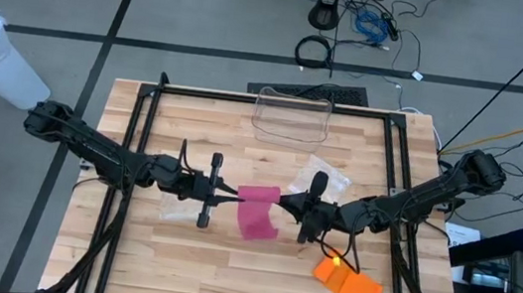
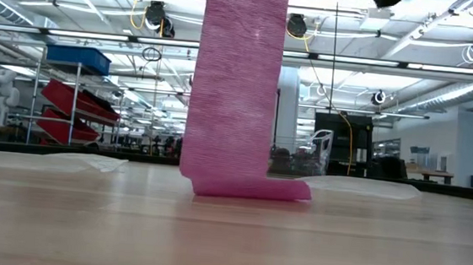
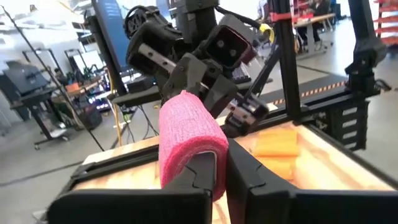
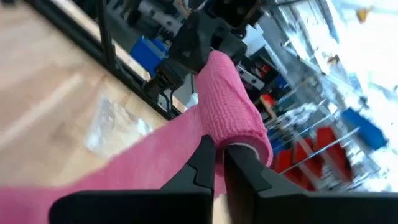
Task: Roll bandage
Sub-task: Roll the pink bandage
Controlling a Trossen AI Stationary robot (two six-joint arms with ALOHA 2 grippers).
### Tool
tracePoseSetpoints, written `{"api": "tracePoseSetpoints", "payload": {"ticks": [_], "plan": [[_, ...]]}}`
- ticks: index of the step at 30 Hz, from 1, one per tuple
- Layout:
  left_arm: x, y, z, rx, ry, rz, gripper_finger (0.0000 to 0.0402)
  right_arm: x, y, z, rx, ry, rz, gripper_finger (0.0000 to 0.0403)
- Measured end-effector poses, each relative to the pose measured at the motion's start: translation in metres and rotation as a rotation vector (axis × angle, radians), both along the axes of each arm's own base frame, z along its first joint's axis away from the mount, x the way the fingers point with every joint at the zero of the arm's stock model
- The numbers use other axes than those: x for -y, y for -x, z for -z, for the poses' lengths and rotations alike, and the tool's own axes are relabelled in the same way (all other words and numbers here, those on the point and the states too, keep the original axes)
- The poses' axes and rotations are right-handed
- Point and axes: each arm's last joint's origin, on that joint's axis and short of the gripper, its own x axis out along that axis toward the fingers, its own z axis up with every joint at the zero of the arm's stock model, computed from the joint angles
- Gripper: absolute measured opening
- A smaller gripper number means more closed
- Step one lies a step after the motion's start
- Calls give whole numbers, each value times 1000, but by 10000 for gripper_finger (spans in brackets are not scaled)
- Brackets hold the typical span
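While both arms meet over the middle of the counter (image 1: 226, 272), the pink bandage (image 1: 257, 209) hangs between them, its roll held up in the air and its loose tail dropping to lie flat on the wood. Left tool (image 1: 235, 197) is closed on one end of the roll; right tool (image 1: 283, 202) looks closed on the other end, though its grip is partly hidden.

table (image 1: 177, 266): wood | on it: bandage tail (image 1: 258, 224), orange packet (image 1: 349, 282), plastic wrappers (image 1: 331, 178)
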Motion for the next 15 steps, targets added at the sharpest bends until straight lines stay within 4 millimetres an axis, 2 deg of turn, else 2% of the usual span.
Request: {"api": "tracePoseSetpoints", "payload": {"ticks": [7, 12, 15], "plan": [[0, 0, 2, -8, -110, -8, 21, 1, 5, -6, 68, -297, -12, 66], [1, 0, 3, -20, -158, 5, 18, 4, 5, -11, 56, -584, -166, 86], [2, 1, 3, -14, -197, 15, 17, 11, 0, -17, 38, -746, -183, 90]]}}
